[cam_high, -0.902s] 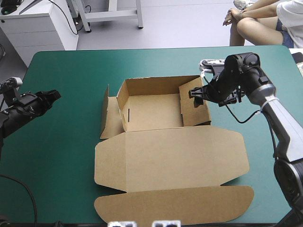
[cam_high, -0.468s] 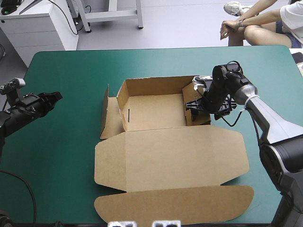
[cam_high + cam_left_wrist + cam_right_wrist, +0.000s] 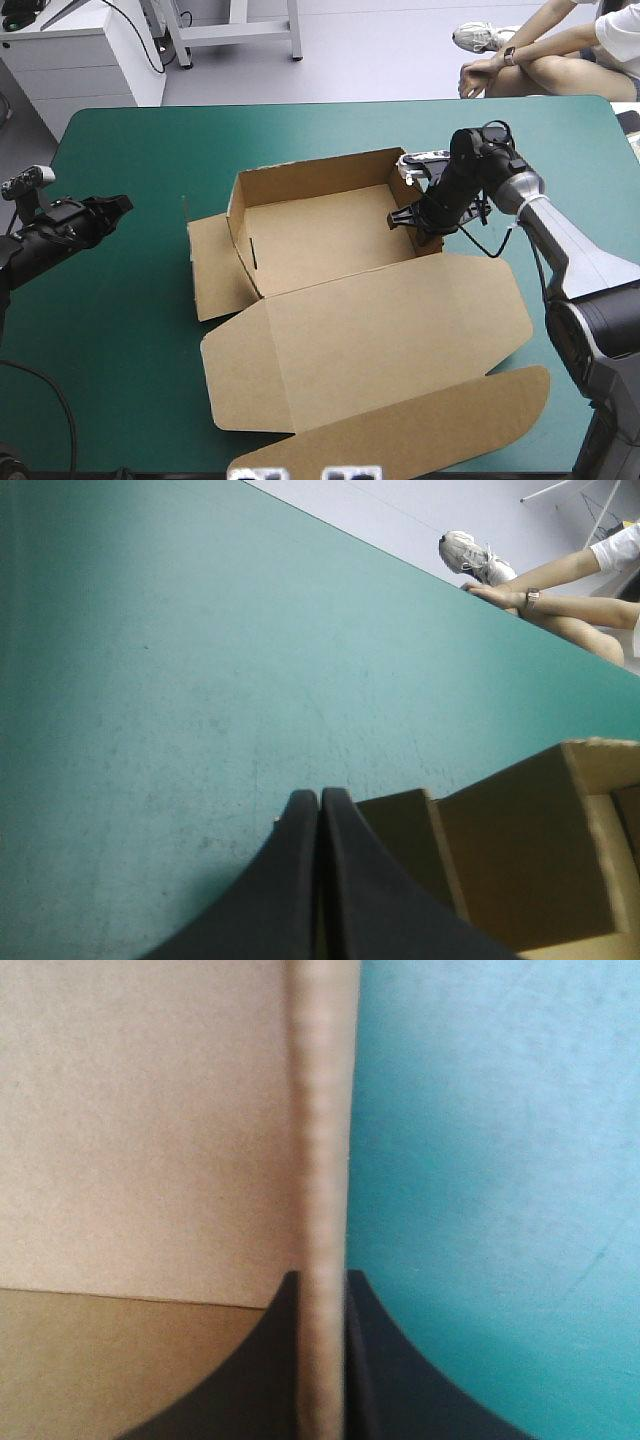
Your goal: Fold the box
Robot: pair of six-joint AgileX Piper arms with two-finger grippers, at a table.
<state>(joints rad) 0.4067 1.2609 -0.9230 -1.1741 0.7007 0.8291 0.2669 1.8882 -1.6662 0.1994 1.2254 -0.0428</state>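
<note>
The brown box [image 3: 320, 235] sits mid-table as an open tray with its far and side walls raised. Its lid [image 3: 380, 330] lies flat toward the front edge, and a side flap [image 3: 212, 265] lies flat at its left. My right gripper [image 3: 415, 222] is shut on the tray's right wall. In the right wrist view the board's edge [image 3: 322, 1140] runs straight up between the black fingers [image 3: 375, 1360]. My left gripper [image 3: 118, 205] hovers shut near the table's left edge, well apart from the box. In the left wrist view its tips [image 3: 320, 796] meet, with the box [image 3: 520, 850] ahead of them.
The lid's long front flap [image 3: 400, 440] reaches almost to the table's front edge. Bare teal-green cover [image 3: 130, 300] lies between my left gripper and the box, and more of it [image 3: 300, 130] beyond the box toward the far edge.
My right gripper came down over the right wall and shut on it. The box has slid left and turned slightly, its front left corner swinging forward. The left arm has not moved.
</note>
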